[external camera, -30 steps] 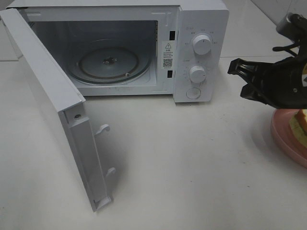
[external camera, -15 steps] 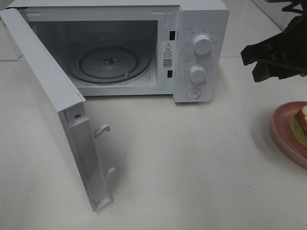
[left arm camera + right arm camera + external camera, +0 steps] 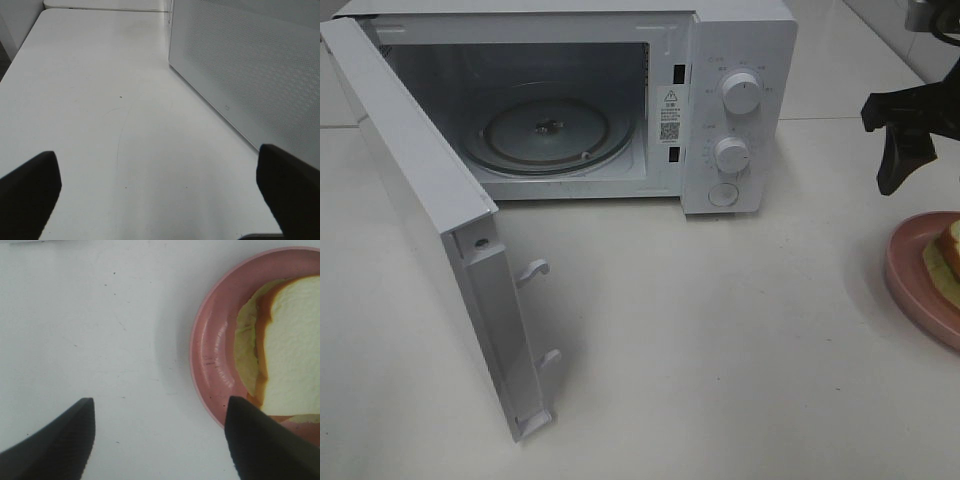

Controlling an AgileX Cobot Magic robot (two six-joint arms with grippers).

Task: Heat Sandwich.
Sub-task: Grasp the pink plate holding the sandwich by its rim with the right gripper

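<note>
A: What is recorded as changed?

B: The microwave (image 3: 720, 60) is unchanged: its door (image 3: 420, 220) is swung wide and the turntable (image 3: 548, 132) is bare. The pink plate (image 3: 215, 350) is left at the right edge of the bench (image 3: 720, 340), with the sandwich (image 3: 290, 345) lying on it. The right hand (image 3: 161, 400), nearly closed a second ago, is now raised and spread wide, with nothing held.

A: The left hand (image 3: 157, 152)?

B: It is spread fully and empty, beside the door.

A: What is inferred?

B: No grasp is judged made yet, so loading remains to be done.
</note>
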